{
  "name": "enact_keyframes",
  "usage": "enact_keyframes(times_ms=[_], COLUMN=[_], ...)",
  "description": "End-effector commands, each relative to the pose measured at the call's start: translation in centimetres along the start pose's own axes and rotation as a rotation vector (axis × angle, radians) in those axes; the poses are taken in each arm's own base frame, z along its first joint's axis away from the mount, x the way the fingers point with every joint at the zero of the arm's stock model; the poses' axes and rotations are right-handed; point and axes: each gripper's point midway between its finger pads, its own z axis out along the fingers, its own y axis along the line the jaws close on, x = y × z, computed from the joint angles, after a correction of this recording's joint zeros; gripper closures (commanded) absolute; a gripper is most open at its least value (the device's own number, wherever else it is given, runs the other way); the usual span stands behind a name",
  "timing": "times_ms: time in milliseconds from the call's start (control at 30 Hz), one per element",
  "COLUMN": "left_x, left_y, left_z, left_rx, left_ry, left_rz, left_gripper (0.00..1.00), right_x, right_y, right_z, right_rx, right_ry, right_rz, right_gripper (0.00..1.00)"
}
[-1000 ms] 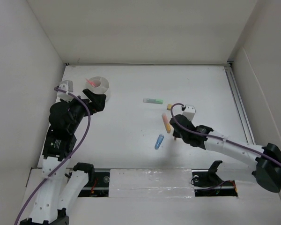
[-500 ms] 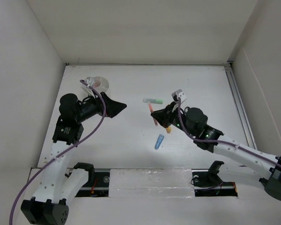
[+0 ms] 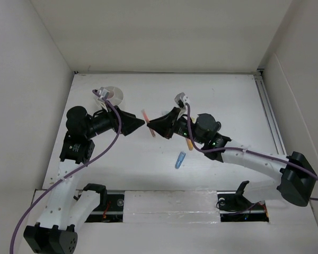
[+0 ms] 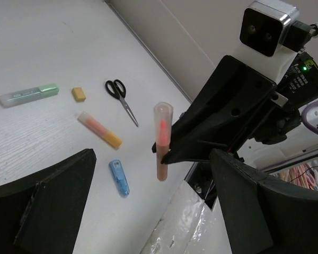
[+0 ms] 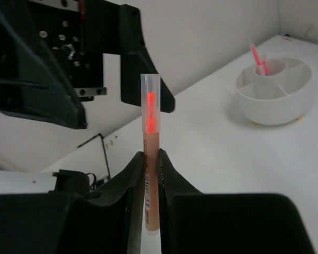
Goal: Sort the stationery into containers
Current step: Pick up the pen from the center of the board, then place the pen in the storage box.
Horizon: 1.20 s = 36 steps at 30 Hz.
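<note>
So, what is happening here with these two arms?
It looks like a handover in the air. The right claw is shut on a thin pink pen with a clear cap, raised off the table. The left claw is open, with its fingertips just short of that pen, not touching it. The round white divided tub already holds another pink pen. Black-handled scissors, a pale green bar, an orange pen and a blue marker lie on the table.
</note>
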Motion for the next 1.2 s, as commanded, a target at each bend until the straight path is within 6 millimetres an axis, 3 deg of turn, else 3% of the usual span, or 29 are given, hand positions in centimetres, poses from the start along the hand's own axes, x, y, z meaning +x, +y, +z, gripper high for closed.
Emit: enact_keyframes(times_ms=[0, 67, 233, 400, 433, 467, 600, 633, 667, 700, 733, 767, 800, 833, 867, 900, 933, 1000, 1033, 1067, 1100, 1133, 1167], left_x=[-0.6, -0.7, -0.7, -1.4, -1.5, -1.5, -1.7, -2.0, -2.1, -2.9, -3.0, -4.4, -5.1, -6.0, -8.5, -9.7, -10.6, -14.0, -15.2, -16.0, -18.8, -19.8, -20.1], left_y=[-1.1, -0.7, -0.7, -0.6, -0.5, -0.5, -0.5, -0.1, 0.1, 0.0, 0.4, 0.8, 1.0, 2.2, 3.7, 4.9, 6.9, 8.2, 9.0, 11.1, 11.2, 12.1, 14.8], left_z=[-0.1, 0.0, -0.2, -0.2, -0.2, -0.2, -0.2, -0.1, 0.0, -0.1, -0.1, -0.1, -0.2, 0.0, -0.8, -1.3, -1.6, -2.5, -2.8, -2.4, -3.4, -3.7, -3.1], left_rx=[0.053, 0.03, 0.021, -0.006, -0.014, -0.014, -0.024, -0.035, -0.046, -0.062, -0.085, -0.128, -0.158, -0.212, -0.358, -0.437, -0.519, -0.605, -0.645, -0.713, -0.776, -0.832, -0.913], left_ry=[-0.016, -0.023, -0.029, -0.049, -0.054, -0.054, -0.061, -0.071, -0.079, -0.103, -0.111, -0.156, -0.181, -0.2, -0.287, -0.327, -0.367, -0.477, -0.505, -0.518, -0.606, -0.614, -0.593], left_rz=[0.053, 0.043, 0.052, 0.052, 0.061, 0.061, 0.061, 0.052, 0.052, 0.062, 0.045, 0.054, 0.055, 0.04, 0.037, 0.038, 0.01, -0.004, -0.006, -0.021, -0.006, 0.021, 0.023], left_gripper=[0.16, 0.16, 0.23, 0.7, 0.88, 0.97, 1.0, 1.0, 1.0, 1.0, 1.0, 1.0, 1.0, 1.0, 1.0, 1.0, 1.0, 1.0, 1.0, 1.0, 1.0, 1.0, 1.0], right_x=[-4.9, -4.5, -3.6, -3.2, -3.0, -2.9, -3.1, -2.8, -3.0, -2.8, -2.3, -2.6, -1.5, -1.7, -1.1, 0.2, -0.4, 0.2, 0.8, -0.1, 0.1, 0.1, -0.4], right_y=[5.2, 6.5, 7.3, 7.8, 8.4, 8.3, 8.4, 8.2, 8.1, 7.7, 7.1, 5.8, 4.2, 3.7, 1.3, -0.4, -0.7, -2.9, -3.3, -3.1, -3.0, -3.0, -2.7], right_z=[0.8, 1.0, 1.7, 1.9, 1.9, 2.0, 2.2, 2.4, 2.6, 2.7, 2.8, 3.0, 2.7, 2.1, 1.8, 1.0, 0.1, -1.3, -2.0, -2.9, -3.5, -4.0, -4.9], right_rx=[-0.213, -0.284, -0.323, -0.365, -0.382, -0.385, -0.389, -0.386, -0.377, -0.356, -0.318, -0.252, -0.19, -0.15, -0.039, 0.03, 0.063, 0.153, 0.17, 0.17, 0.175, 0.177, 0.181], right_ry=[-0.148, -0.145, -0.13, -0.133, -0.123, -0.125, -0.135, -0.127, -0.13, -0.122, -0.098, -0.107, -0.085, -0.088, -0.072, -0.048, -0.062, -0.036, -0.021, -0.043, -0.032, -0.027, -0.039], right_rz=[-0.035, -0.013, 0.013, 0.038, 0.048, 0.055, 0.052, 0.055, 0.057, 0.065, 0.069, 0.071, 0.075, 0.064, 0.066, 0.062, 0.052, 0.044, 0.036, 0.021, 0.023, 0.01, -0.004], right_gripper=[1.0, 1.0, 1.0, 1.0, 1.0, 1.0, 1.0, 0.92, 0.68, 0.41, 0.0, 0.0, 0.0, 0.0, 0.0, 0.0, 0.0, 0.0, 0.0, 0.0, 0.0, 0.0, 0.0])
